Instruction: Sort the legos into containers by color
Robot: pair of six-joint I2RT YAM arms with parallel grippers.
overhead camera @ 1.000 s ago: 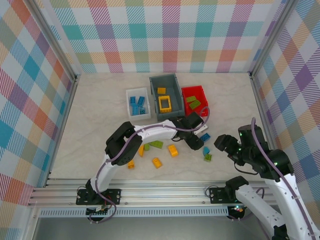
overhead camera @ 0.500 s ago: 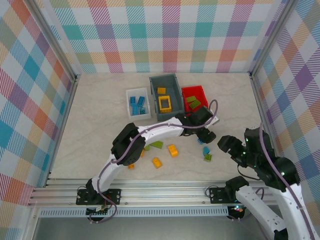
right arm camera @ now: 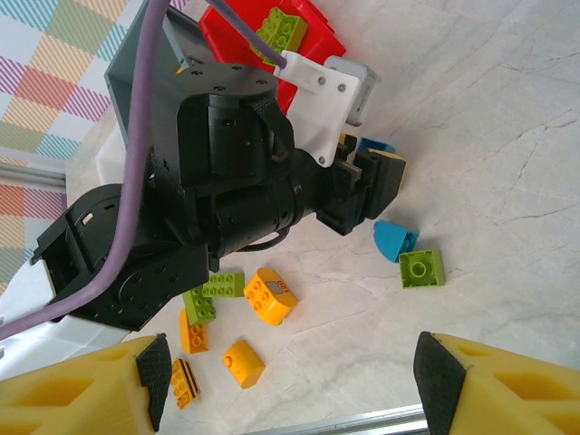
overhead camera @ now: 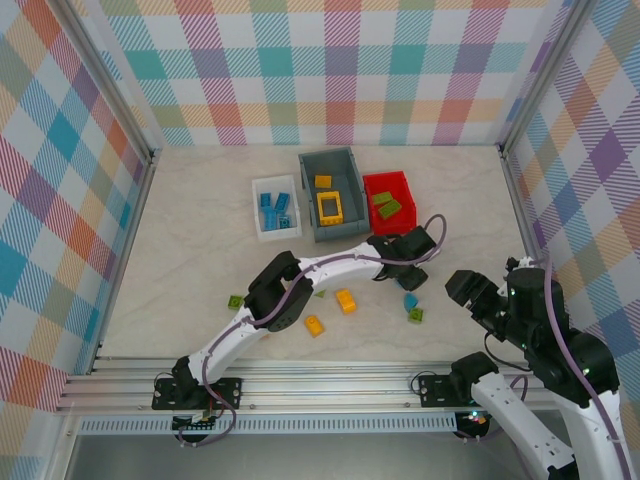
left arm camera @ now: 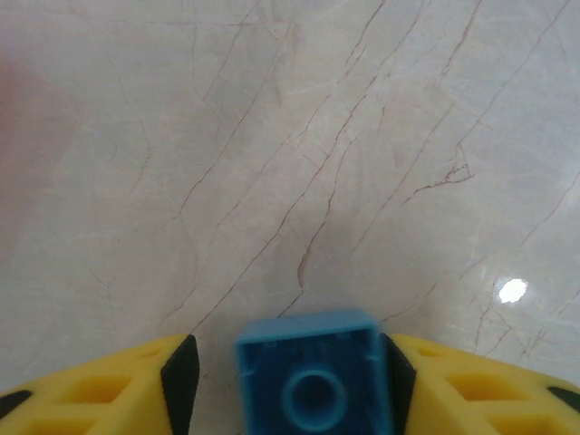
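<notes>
Cam overhead: left gripper [overhead camera: 415, 272] is reached out just in front of red bin [overhead camera: 404, 183], low over worktop [overhead camera: 200, 230]. White tray [overhead camera: 278, 233] w/ blue legos lies well to its left, past grey bin [overhead camera: 335, 232]. Right gripper [overhead camera: 470, 290] is held apart.

Left wrist cam: blue brick [left arm camera: 313, 376] is seen underside-up betw. pads [left arm camera: 181, 376], jaws half-wide. One pad looks touching; a gap shows at the other, so no clamp is judged yet. Brick is judged light, stiff, slick; flat side walls are best taken, not studs.

Right wrist cam: right gripper is spread wide, nothing held.
</notes>
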